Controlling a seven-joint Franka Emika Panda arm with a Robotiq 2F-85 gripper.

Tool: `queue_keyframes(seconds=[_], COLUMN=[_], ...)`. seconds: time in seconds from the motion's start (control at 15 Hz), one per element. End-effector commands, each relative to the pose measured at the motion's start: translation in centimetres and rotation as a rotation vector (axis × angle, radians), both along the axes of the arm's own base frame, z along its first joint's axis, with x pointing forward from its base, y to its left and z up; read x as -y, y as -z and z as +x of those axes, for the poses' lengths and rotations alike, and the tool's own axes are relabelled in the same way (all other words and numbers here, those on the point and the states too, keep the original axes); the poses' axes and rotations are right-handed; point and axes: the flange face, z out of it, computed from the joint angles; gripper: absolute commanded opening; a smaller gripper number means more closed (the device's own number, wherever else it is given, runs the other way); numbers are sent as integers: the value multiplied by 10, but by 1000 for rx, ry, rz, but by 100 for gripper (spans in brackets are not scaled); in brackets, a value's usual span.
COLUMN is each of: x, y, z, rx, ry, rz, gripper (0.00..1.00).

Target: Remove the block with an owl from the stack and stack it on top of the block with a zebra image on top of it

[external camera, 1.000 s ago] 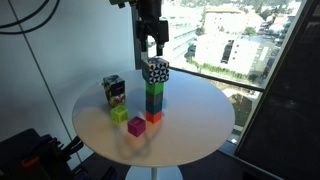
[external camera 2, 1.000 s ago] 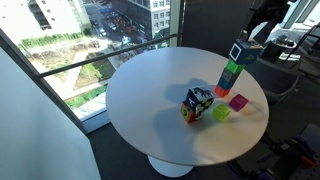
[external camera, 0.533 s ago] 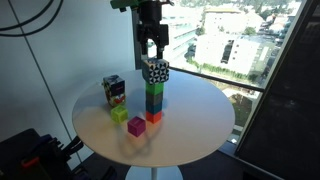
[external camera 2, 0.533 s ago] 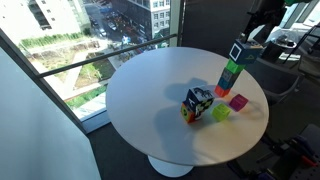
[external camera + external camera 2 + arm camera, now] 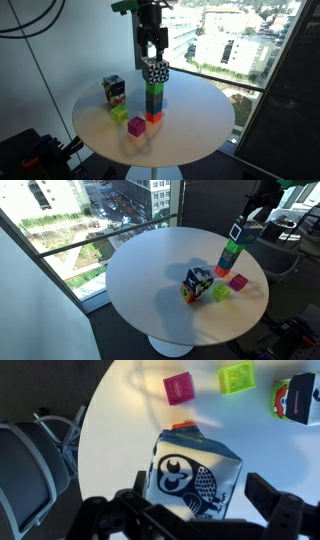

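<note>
The owl block [image 5: 155, 72] [image 5: 240, 232], printed black and white, sits on top of the stack [image 5: 154, 102] [image 5: 229, 256] of green, teal and orange-red cubes. My gripper [image 5: 153, 47] [image 5: 256, 210] hangs just above it, open and empty. In the wrist view the owl face [image 5: 192, 480] fills the middle, with my gripper [image 5: 200, 498] spread to either side of it and not touching. The zebra block [image 5: 113, 90] [image 5: 197, 284] [image 5: 298, 400] stands apart on another colourful block on the round white table [image 5: 190, 130].
A loose lime cube [image 5: 119, 114] [image 5: 220, 293] [image 5: 238, 377] and a magenta cube [image 5: 136, 126] [image 5: 238, 282] [image 5: 180, 388] lie near the stack's base. A grey chair [image 5: 35, 460] stands beside the table edge. A window wall is behind.
The arm has shifted only slightly above the stack. The blocks have not moved.
</note>
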Motion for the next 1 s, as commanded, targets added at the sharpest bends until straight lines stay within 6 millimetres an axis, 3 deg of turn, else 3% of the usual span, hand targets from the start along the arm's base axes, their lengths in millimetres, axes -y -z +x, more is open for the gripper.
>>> queue_keyframes(seconds=[0.0, 0.93], x=[0, 2], y=[0, 19], z=[7, 8], rx=[8, -13], ry=[16, 12], rz=[-10, -8], gripper=[100, 100])
